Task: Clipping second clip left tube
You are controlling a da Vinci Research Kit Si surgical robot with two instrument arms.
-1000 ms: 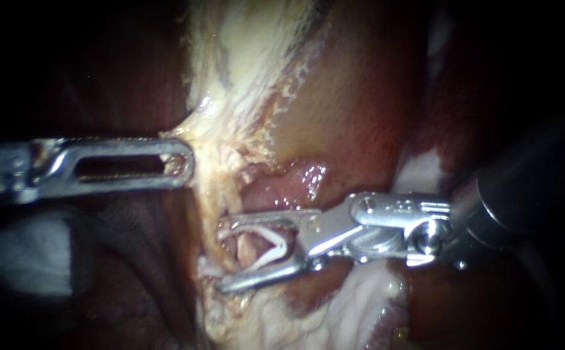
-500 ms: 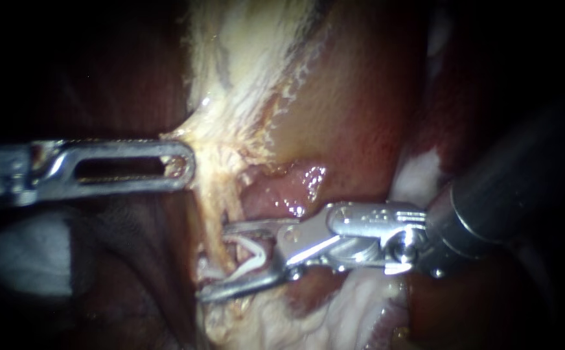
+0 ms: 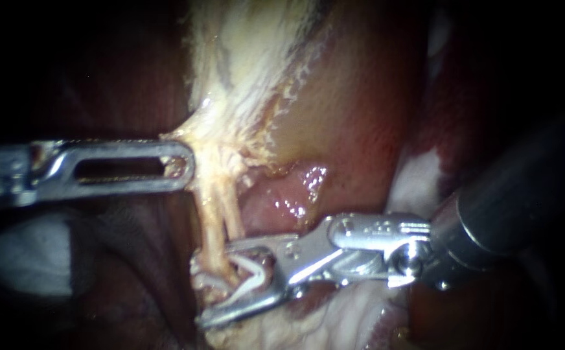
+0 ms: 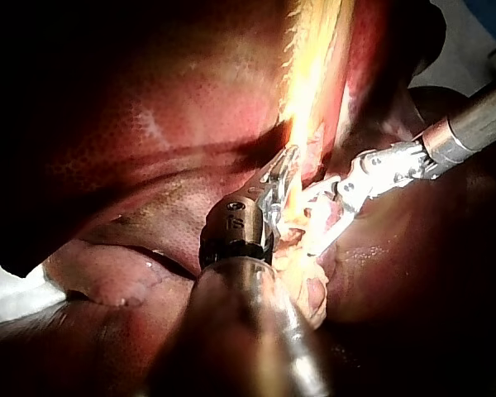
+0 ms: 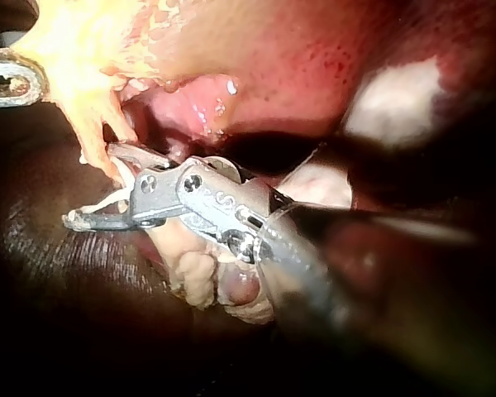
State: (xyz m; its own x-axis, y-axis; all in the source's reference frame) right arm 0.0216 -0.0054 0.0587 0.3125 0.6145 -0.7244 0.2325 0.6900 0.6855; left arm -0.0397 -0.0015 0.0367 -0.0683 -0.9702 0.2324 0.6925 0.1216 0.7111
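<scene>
In the endoscope view my left instrument [image 3: 180, 166] comes in level from the left. Its slotted jaws are shut on the edge of the pale yellow tissue [image 3: 230, 97] and hold it taut. Below that, a thin pale tube [image 3: 212, 223] runs down into my right instrument [image 3: 206, 286]. Its jaws stand wide apart and carry an open white clip [image 3: 251, 275], one jaw on each side of the tube. The right wrist view shows the same straddle: right instrument [image 5: 91, 186], clip [image 5: 107, 200], tube [image 5: 97, 136]. In the left wrist view the left instrument [image 4: 285, 169] holds the lit strand.
Dark red liver [image 3: 120, 84] lies to the left and wet pink gallbladder wall [image 3: 354, 123] to the right of the strand. Whitish fatty tissue [image 3: 321, 324] lies under the right instrument's jaws. White gauze [image 3: 30, 256] shows dimly at the lower left.
My right instrument has slid left and down along the tissue, so its clip-bearing jaws now straddle the tube lower down. More bare tube shows above them. The left instrument has stayed put.
</scene>
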